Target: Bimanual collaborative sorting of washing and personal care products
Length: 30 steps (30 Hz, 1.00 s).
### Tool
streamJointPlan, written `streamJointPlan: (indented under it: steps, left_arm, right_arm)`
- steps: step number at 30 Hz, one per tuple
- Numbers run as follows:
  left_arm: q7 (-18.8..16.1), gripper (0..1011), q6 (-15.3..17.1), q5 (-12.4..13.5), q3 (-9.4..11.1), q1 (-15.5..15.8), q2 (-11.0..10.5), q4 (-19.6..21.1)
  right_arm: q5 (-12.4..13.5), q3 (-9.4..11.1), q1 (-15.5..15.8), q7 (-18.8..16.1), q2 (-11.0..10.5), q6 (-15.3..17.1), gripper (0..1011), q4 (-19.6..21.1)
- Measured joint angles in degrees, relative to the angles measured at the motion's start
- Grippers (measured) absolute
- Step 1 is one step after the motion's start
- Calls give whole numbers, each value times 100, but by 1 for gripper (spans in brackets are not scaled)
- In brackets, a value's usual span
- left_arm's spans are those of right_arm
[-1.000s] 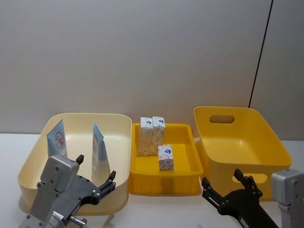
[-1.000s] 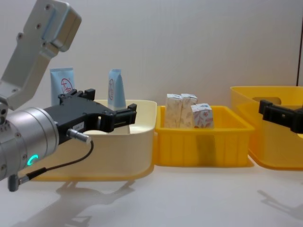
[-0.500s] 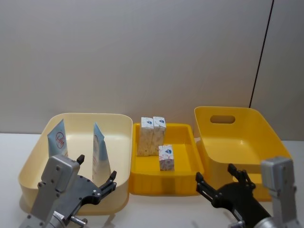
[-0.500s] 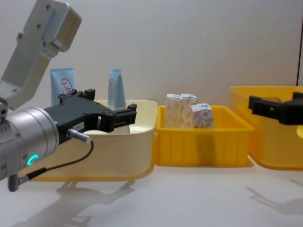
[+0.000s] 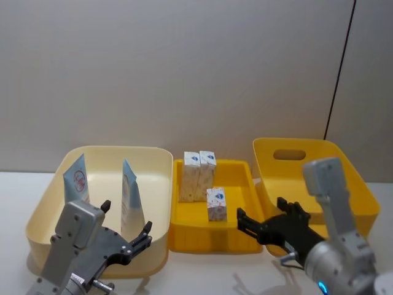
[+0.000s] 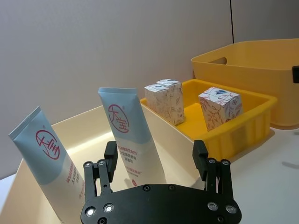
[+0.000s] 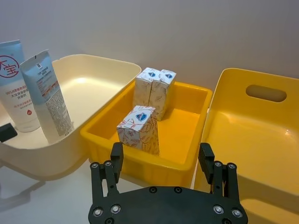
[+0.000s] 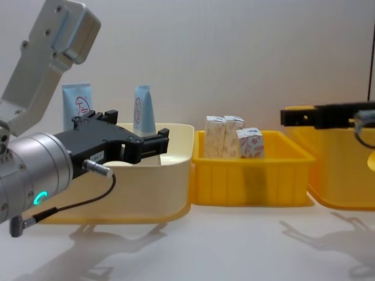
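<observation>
Partly, L gripper (image 8: 139, 127) masks tube (image 8: 143, 105) bases (R gripper (image 5: 259, 210) fingers spread too).

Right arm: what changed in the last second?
The right hand swung left and rose, from in front of the large yellow bin to the front right corner of the middle yellow tray, open and empty. The left hand stayed open at the cream bin; tubes and cartons did not move.

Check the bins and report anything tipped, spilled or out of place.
Nothing stands out. Both tubes stand upright in the cream bin, and the three cartons stand upright in the yellow tray, one apart from the pair. Nothing looks spilled or damaged.
</observation>
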<state>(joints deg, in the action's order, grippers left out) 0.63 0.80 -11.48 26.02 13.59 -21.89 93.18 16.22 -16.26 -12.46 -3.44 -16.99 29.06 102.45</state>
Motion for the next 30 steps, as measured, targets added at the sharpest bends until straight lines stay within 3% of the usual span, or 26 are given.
streamJointPlan:
  steps: [5, 12, 22, 30]
  left_arm:
    - [0, 1002, 0, 0, 0, 0, 0, 0]
    - [0, 1002, 0, 0, 0, 0, 0, 0]
    - [0, 1002, 0, 0, 0, 0, 0, 0]
    - [0, 1002, 0, 0, 0, 0, 0, 0]
  right_arm:
    - [-4, -160, -449, -25, 82, 695, 1001, -121]
    - [-116, -420, -968, -31, 221, 1285, 1001, -352]
    - [-303, -682, -1474, 59, 453, 1806, 1001, -728]
    - [-425, -743, -1721, 235, 664, 2080, 1001, -1049]
